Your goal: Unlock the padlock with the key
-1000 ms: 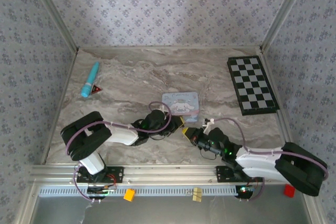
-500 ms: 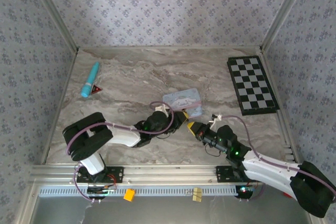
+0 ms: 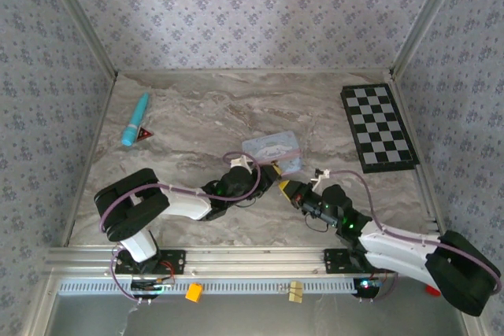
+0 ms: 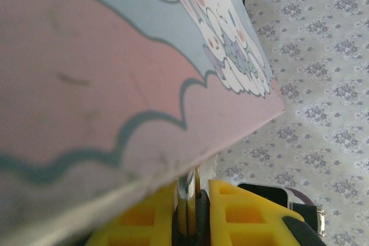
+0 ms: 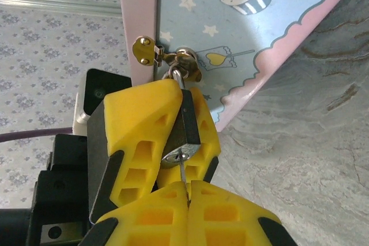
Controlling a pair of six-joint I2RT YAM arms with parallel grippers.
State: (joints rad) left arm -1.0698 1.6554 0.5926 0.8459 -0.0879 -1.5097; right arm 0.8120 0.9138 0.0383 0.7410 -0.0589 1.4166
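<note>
**Two-arm contact at the padlock.** The pastel tin [image 3: 273, 148] is lying askew near the middle of the marble table [image 3: 197, 116], well apart from the chessboard [image 3: 378, 126] at the right edge. The padlock [image 5: 188, 126], small and dark, is hanging at the tin's near edge, its thin shackle [image 5: 177, 77] passing through the tin's brass hasp [image 5: 145, 50]. The left gripper [image 4: 193, 214] is pinching the padlock body between its yellow fingers [image 5: 144, 125], one on each flat side. The right gripper [image 5: 187, 191] is meeting it from the near right. Its fingers are pressing together on the key [image 5: 182, 168], whose thin shaft is entering the keyhole in the padlock's lower end. How deep the shaft is sitting cannot be judged from this angle.
</note>
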